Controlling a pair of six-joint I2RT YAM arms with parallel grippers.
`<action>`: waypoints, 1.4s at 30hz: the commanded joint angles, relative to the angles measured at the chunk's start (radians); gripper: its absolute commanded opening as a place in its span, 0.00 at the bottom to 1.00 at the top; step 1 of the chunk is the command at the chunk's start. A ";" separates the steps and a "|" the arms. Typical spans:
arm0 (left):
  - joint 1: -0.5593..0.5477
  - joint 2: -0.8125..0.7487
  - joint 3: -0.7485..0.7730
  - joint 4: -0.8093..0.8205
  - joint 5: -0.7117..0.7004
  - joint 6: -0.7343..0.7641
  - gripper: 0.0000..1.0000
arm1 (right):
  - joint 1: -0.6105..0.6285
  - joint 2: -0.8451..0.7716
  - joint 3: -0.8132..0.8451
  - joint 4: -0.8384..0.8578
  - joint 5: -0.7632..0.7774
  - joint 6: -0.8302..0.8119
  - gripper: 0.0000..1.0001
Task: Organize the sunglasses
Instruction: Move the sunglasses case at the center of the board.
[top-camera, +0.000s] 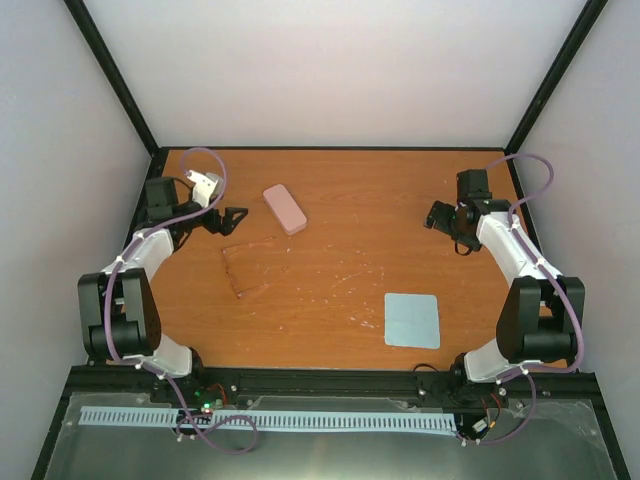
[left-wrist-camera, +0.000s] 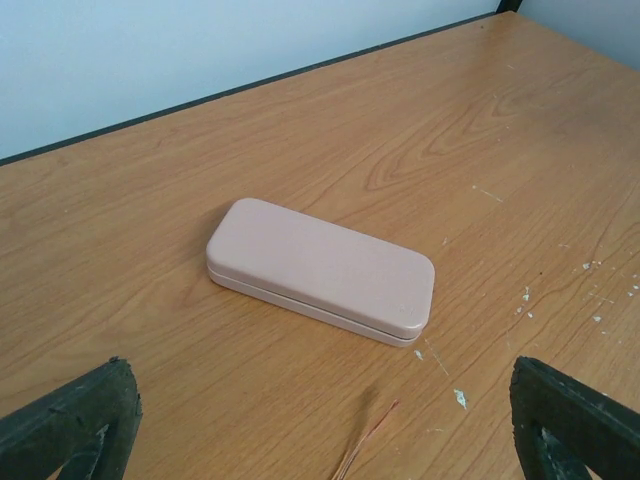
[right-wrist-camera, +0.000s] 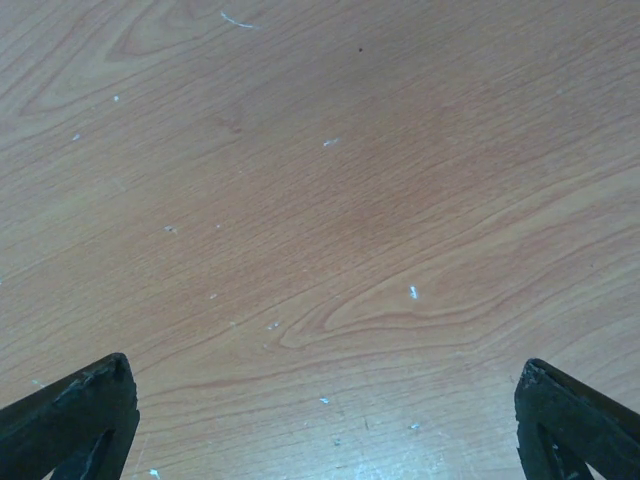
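Observation:
The sunglasses (top-camera: 240, 289) are thin, amber and almost the colour of the wood. They lie on the left half of the table with their arms spread. One slim arm tip (left-wrist-camera: 371, 438) shows at the bottom of the left wrist view. My left gripper (top-camera: 232, 218) (left-wrist-camera: 320, 405) stands open just left of the pink case (top-camera: 285, 209) (left-wrist-camera: 320, 270) and beyond the sunglasses, holding nothing. My right gripper (top-camera: 437, 216) (right-wrist-camera: 320, 405) is open over bare wood at the far right.
A light blue square cloth (top-camera: 412, 320) lies flat near the front right. The pink case is closed and lies at an angle near the back of the table. White walls with black frame posts (top-camera: 110, 70) surround the table on three sides.

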 joint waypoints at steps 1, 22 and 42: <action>-0.008 0.022 0.060 -0.019 0.017 0.029 1.00 | 0.005 -0.018 0.006 -0.017 0.044 0.012 1.00; -0.010 0.515 0.644 -0.302 -0.089 0.036 0.36 | 0.395 0.379 0.372 0.066 0.011 -0.057 0.65; -0.197 0.891 1.004 -0.537 -0.328 0.154 0.34 | 0.494 0.621 0.695 0.049 0.057 -0.111 0.65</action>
